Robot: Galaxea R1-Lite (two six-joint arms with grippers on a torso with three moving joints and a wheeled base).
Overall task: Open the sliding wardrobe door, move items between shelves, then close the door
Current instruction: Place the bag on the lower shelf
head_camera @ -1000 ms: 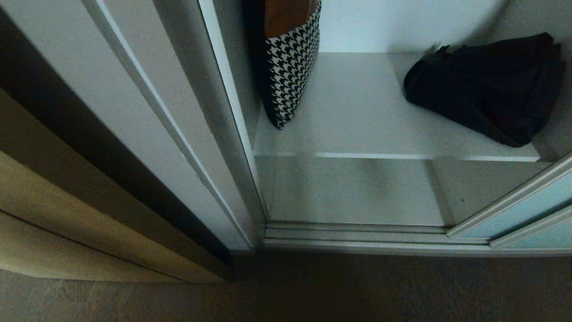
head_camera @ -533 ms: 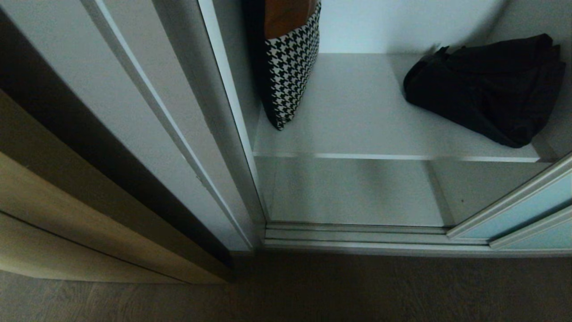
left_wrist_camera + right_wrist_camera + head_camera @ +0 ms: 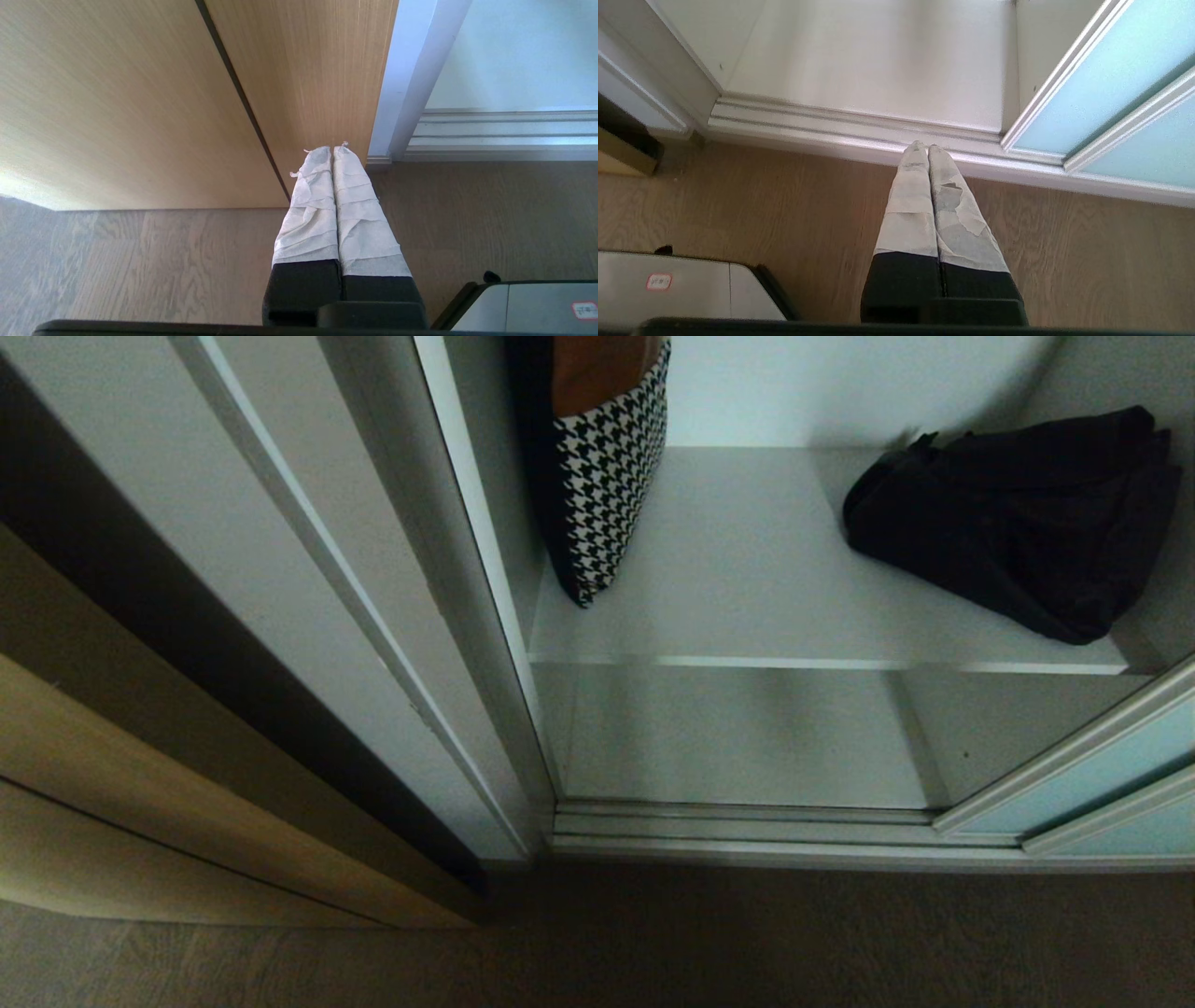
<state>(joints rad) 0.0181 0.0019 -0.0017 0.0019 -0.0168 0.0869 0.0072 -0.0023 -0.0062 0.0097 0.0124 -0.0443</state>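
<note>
One black fabric bag (image 3: 1022, 518) lies at the far right of the upper shelf (image 3: 747, 569), well apart from a houndstooth cushion (image 3: 607, 476) standing at that shelf's left end; the lower shelf (image 3: 738, 737) sits beneath, nearer the floor track (image 3: 747, 826). The frosted sliding wardrobe door (image 3: 1092, 779) stands drawn aside at the right, leaving the opening exposed; the tan wood-grain panel (image 3: 140, 93) is at left. Neither arm appears overhead; the left gripper (image 3: 332, 150) and right gripper (image 3: 923, 145) hang above the wooden floor (image 3: 784, 210), wrapped fingers pressed together, holding nothing.
</note>
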